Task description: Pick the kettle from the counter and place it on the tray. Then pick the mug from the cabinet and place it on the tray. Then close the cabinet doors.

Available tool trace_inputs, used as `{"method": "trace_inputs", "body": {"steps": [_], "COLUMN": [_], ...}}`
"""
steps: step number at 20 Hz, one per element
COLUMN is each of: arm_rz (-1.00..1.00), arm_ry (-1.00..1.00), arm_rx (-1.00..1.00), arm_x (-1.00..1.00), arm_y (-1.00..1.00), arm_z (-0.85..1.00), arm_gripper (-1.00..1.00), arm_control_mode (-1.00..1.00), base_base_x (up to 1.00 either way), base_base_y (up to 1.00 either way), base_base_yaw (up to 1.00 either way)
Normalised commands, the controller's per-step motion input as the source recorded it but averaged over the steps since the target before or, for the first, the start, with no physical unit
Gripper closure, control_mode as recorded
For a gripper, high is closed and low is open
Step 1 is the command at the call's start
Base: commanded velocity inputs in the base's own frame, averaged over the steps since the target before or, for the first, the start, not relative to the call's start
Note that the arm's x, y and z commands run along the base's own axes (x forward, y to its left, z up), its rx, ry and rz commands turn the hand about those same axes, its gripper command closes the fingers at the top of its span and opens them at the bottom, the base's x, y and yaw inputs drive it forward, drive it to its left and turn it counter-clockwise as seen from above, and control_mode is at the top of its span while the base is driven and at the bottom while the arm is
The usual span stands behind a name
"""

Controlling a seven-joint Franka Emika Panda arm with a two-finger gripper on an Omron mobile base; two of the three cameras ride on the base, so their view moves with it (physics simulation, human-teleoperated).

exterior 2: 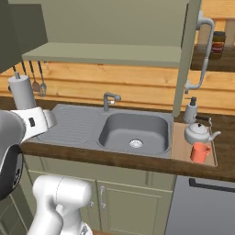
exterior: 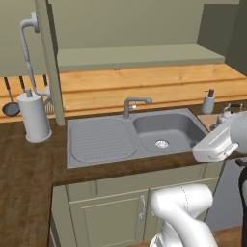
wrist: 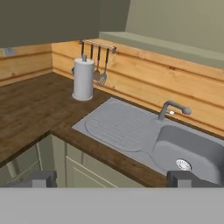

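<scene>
Dark wood-grain table [exterior 2: 59, 153] runs along a pale plank wall, with a grey sink [exterior 2: 133, 131] and its ribbed drainboard [exterior 2: 69, 124] set into it and a grey tap [exterior 2: 110, 98] behind the basin. Over on the right end, just beside the sink, sits the tan tray [exterior 2: 180, 146], and both things are already on it: the silvery kettle [exterior 2: 198, 132] toward the far side and the orange-red mug [exterior 2: 199, 152] right in front of it, nearly touching. A slim soap dispenser [exterior 2: 191, 110] stands just behind the tray. Up above, the sage-green cabinet [exterior 2: 110, 53] is hanging open with its pale shelf bare, and the right door [exterior 2: 186, 55] is swung out with its long silver handle [exterior 2: 204, 53] showing. The left door [exterior: 52, 62] sticks out too, next to a paper towel roll [exterior: 34, 118] with utensils [exterior: 10, 103] hanging behind it on the wall. As for the gripper [wrist: 112, 178], in the hand view its two dark fingertips [wrist: 41, 178] are spread about as wide as they go, nothing between them, touching nothing, hovering out in front of the table edge and looking across at the drainboard and roll.
</scene>
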Motion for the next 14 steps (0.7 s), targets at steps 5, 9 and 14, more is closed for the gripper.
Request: {"method": "trace_inputs", "body": {"steps": [5, 9, 14], "arm_rz": [-0.06, -0.1, -0.09], "arm_ry": [-0.31, -0.33, -0.24], "arm_rx": [0.12, 0.16, 0.15], "arm_x": [-0.76, -0.75, -0.2], "arm_y": [-0.56, -0.67, -0.74], "arm_z": [0.0, 0.0, 0.12], "arm_gripper": [-1.0, -1.0, -1.0], "arm_control_mode": [-1.0, -1.0, -1.0], "base_base_x": [0.0, 0.0, 0.0], "base_base_y": [0.0, 0.0, 0.0], "base_base_yaw": [0.0, 0.0, 0.0]}}
